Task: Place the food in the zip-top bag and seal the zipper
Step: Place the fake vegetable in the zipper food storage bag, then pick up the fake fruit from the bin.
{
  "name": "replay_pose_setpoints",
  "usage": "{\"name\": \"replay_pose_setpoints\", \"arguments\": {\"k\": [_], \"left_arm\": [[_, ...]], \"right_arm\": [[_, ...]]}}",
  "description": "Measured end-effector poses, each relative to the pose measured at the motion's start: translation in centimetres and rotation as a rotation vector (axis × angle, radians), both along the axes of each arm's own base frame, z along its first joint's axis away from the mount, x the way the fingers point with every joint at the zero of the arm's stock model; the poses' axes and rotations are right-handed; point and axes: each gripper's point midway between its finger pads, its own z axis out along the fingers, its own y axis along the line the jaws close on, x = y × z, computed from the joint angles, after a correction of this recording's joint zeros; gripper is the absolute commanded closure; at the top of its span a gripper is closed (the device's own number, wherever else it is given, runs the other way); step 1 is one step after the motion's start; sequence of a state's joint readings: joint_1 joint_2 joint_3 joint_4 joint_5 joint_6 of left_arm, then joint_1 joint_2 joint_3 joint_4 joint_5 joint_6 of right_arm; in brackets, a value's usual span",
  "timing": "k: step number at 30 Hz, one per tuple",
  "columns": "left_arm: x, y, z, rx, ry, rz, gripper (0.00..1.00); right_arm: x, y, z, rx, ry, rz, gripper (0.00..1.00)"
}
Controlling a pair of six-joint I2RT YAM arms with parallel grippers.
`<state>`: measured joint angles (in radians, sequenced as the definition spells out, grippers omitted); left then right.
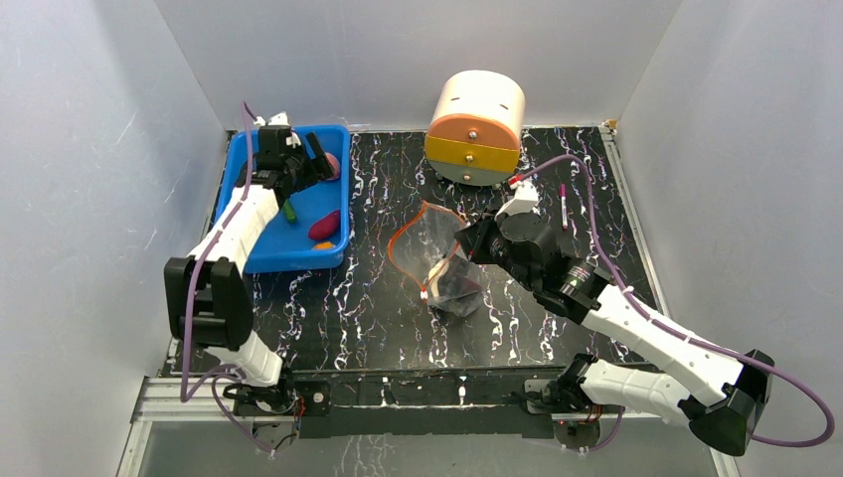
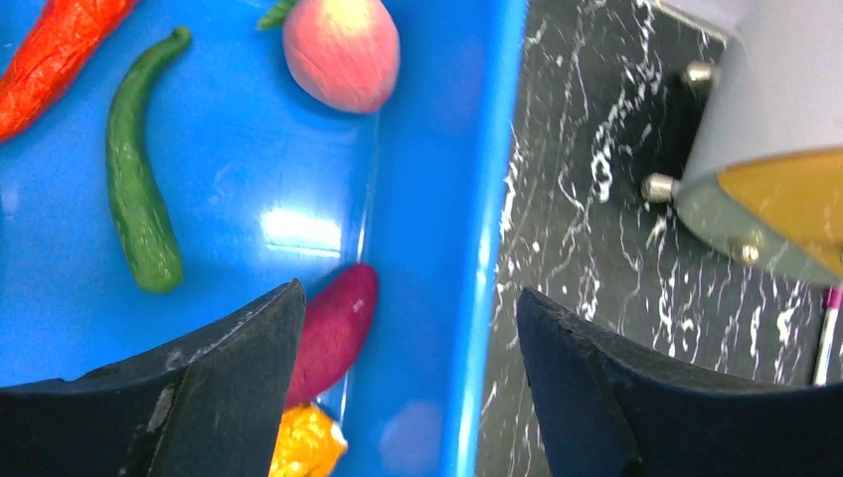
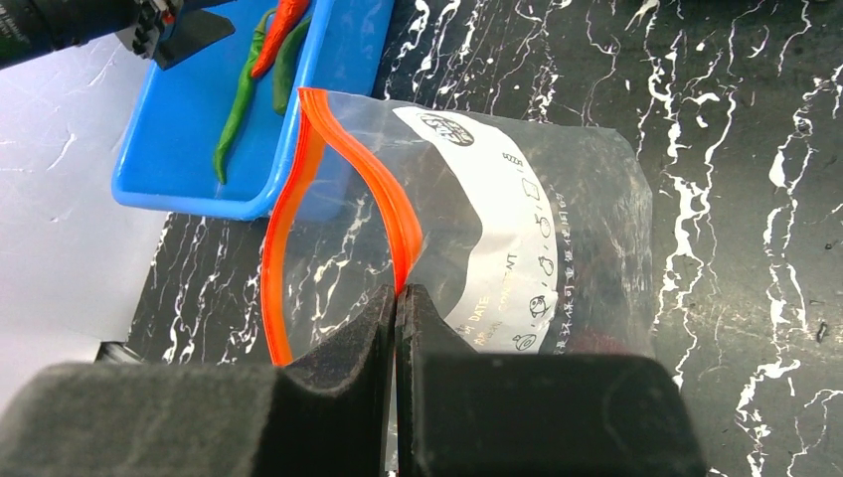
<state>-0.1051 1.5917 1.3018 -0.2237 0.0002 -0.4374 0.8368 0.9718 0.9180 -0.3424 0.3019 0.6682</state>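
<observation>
The food lies in a blue bin [image 2: 467, 248]: a red chili [image 2: 55, 55], a long green pepper [image 2: 139, 189], a pink-red round fruit [image 2: 341, 50], a dark purple piece [image 2: 333, 333] and a small orange piece [image 2: 303, 442]. My left gripper [image 2: 410, 295] hangs open above the bin's right wall, holding nothing, with the purple piece beside its left finger. The clear zip-top bag [image 3: 557, 199] hangs over mid-table [image 1: 442, 268]. My right gripper [image 3: 398, 290] is shut on the orange-red zipper [image 3: 378, 189] at one lip, so the mouth gapes toward the bin.
A cream and orange drum [image 1: 475, 129] stands at the back of the black marbled table. A thin pink pen [image 1: 563, 204] lies right of the right wrist. White walls close in both sides. The bin sits at the back left [image 1: 239, 199].
</observation>
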Motion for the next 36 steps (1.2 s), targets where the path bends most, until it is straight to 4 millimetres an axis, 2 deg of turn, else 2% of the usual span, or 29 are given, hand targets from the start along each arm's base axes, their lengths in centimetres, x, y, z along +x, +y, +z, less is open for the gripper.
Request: {"name": "replay_pose_setpoints", "arguments": {"k": [6, 10, 13, 16, 22, 27, 36], "left_arm": [[5.2, 3.1, -2.2, -0.078, -0.002, 0.104, 0.31], [7.9, 4.6, -3.9, -0.111, -0.005, 0.140, 0.27], [9.4, 4.7, -5.1, -0.126, -0.009, 0.138, 0.23], [10.2, 4.3, -6.4, -0.142, -0.014, 0.117, 0.21], [12.1, 3.3, -7.6, -0.179, -0.047, 0.066, 0.20], [12.8, 3.1, -9.7, -0.189, -0.035, 0.056, 0.20], [14.0, 2.6, -11.8, -0.214, -0.017, 0.044, 0.28]], "right_arm": [[0.3, -0.2, -0.1, -0.022, -0.007, -0.011, 1.00], [0.5, -0.1, -0.5, -0.034, 0.000, -0.016, 1.00], [0.7, -0.1, -0.8, -0.045, 0.006, -0.022, 1.00], [0.9, -0.1, -1.1, -0.058, 0.008, -0.031, 1.00], [1.4, -0.5, -0.9, -0.085, -0.005, -0.050, 1.00], [1.6, -0.5, -1.3, -0.115, -0.009, -0.051, 1.00], [1.9, -0.8, -1.6, -0.148, -0.020, -0.055, 1.00]]}}
